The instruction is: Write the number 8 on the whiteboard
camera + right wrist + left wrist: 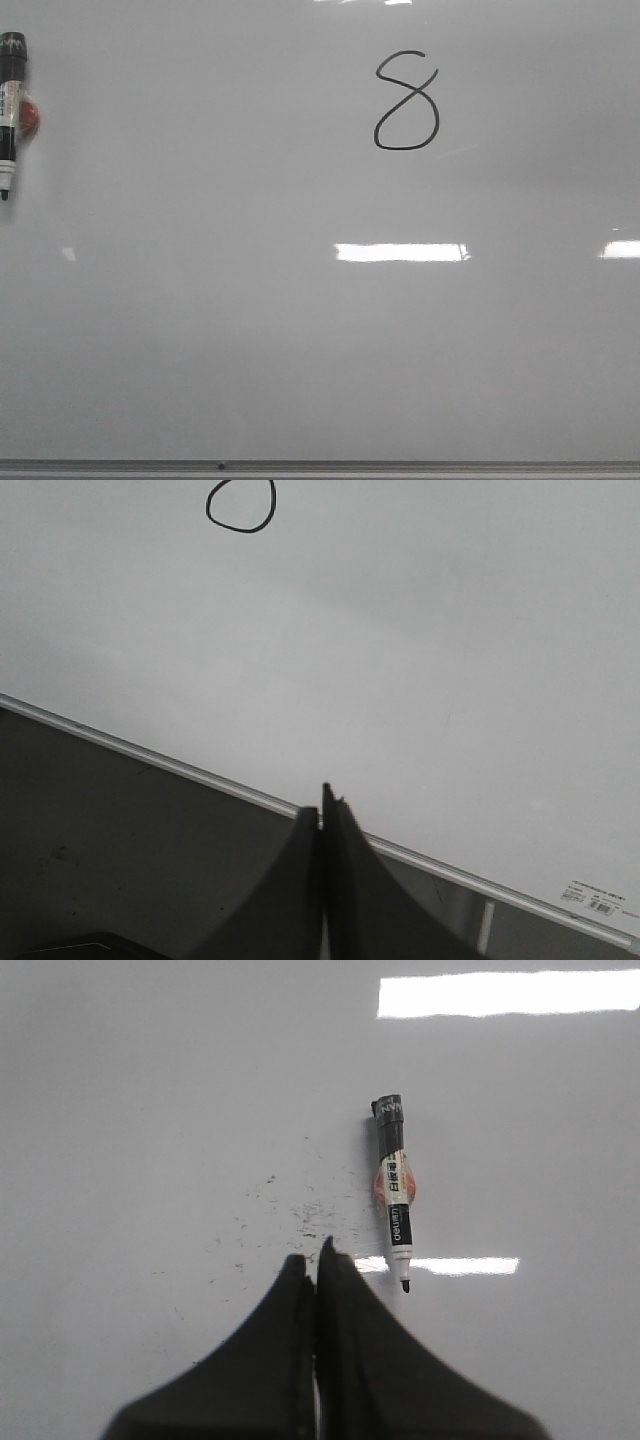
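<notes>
A thin black number 8 [405,102] is drawn on the whiteboard [300,340], upper middle in the front view; its bottom loop [241,504] shows in the right wrist view. A black marker [10,112] lies uncapped on the board at the far left, tip toward the near edge; it also shows in the left wrist view [396,1190]. My left gripper [314,1260] is shut and empty, well short of the marker. My right gripper [322,805] is shut and empty over the board's frame edge. Neither gripper shows in the front view.
The whiteboard's thin grey metal frame [320,467] runs along the near edge, and also shows in the right wrist view [150,757]. Small black ink specks [300,1205] dot the board near the marker. A dark surface [120,860] lies beyond the frame.
</notes>
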Tool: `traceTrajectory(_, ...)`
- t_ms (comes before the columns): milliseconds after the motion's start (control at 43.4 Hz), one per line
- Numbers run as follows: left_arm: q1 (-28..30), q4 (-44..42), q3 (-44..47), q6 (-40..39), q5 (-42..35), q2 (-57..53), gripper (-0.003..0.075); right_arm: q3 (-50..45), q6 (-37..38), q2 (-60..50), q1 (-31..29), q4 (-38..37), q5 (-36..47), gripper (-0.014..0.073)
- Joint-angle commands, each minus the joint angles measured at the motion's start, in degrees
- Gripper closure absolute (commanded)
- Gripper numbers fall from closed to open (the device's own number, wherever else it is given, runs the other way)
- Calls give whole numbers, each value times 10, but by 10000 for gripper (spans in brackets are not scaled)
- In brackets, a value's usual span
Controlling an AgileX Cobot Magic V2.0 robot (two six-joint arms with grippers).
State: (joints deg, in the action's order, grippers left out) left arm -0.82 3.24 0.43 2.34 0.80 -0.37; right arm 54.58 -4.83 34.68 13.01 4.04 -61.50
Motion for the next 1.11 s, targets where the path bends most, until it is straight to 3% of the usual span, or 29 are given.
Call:
traceTrajectory(0,-3,5,8,1,-50,-7,741,15,1,2,-4,-1,35,701)
traceTrajectory(300,-3,5,8,1,-50,-7,741,-11,1,-22,-14,-6,61,701)
traceTrajectory(530,-3,5,8,1,-50,-7,741,-189,1,-131,-96,-6,302,701)
traceTrajectory(783,-3,5,8,1,-50,-7,741,-395,1,-268,-140,-6,524,701)
traceTrajectory(1083,-3,5,8,1,-50,-7,741,-541,1,-364,-144,-6,629,701)
